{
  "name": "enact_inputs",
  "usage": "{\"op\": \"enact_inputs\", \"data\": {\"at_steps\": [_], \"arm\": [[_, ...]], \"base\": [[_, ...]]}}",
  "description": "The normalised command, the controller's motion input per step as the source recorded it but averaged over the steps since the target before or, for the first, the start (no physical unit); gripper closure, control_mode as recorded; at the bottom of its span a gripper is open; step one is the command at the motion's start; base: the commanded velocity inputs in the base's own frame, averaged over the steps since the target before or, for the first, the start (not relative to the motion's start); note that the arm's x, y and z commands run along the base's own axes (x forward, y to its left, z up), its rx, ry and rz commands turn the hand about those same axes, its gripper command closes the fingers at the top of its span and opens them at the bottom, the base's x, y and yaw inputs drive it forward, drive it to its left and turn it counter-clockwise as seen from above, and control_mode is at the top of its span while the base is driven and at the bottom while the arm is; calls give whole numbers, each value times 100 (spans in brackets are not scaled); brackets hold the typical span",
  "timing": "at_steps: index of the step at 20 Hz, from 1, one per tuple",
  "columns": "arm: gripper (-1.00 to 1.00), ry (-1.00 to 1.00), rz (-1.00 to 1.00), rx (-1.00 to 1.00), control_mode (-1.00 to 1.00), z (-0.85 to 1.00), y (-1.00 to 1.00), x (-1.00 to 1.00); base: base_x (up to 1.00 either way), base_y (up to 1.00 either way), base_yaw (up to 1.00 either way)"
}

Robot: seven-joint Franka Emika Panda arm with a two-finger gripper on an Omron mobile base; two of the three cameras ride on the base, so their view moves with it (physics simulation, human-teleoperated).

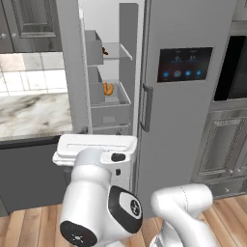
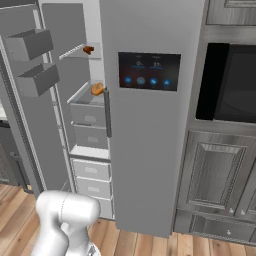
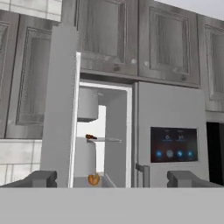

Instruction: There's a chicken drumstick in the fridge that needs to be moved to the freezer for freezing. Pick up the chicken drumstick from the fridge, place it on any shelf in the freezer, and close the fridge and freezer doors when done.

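The plain grey freezer door [image 1: 72,62] hangs open at left, and the small reddish-brown chicken drumstick [image 1: 104,50] lies on the upper clear shelf [image 1: 118,51] inside. The wide, empty gripper [image 3: 113,178] could clip the door's bins or shove it crookedly. The panelled grey fridge door [image 1: 185,106] looks shut.

A: What was hard to see?

B: The chicken drumstick [image 1: 104,50] was half hidden behind a grey door bin [image 1: 93,47] in the left base view, too small to tell its shape.

A: And the fridge door [image 2: 150,115]?

B: It was cut off by the top edge and covered the fridge inside.
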Motion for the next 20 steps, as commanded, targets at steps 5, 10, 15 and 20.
{"op": "enact_inputs", "data": {"at_steps": [5,10,15,20], "arm": [[-100,-3,-7,0,-100,-40,22,24],[-100,-4,-14,0,-100,-29,27,23],[-100,-2,-16,0,-100,-36,19,30],[-100,0,-11,0,-100,-32,6,32]], "base": [[0,0,0],[0,0,0],[0,0,0],[0,0,0]]}}
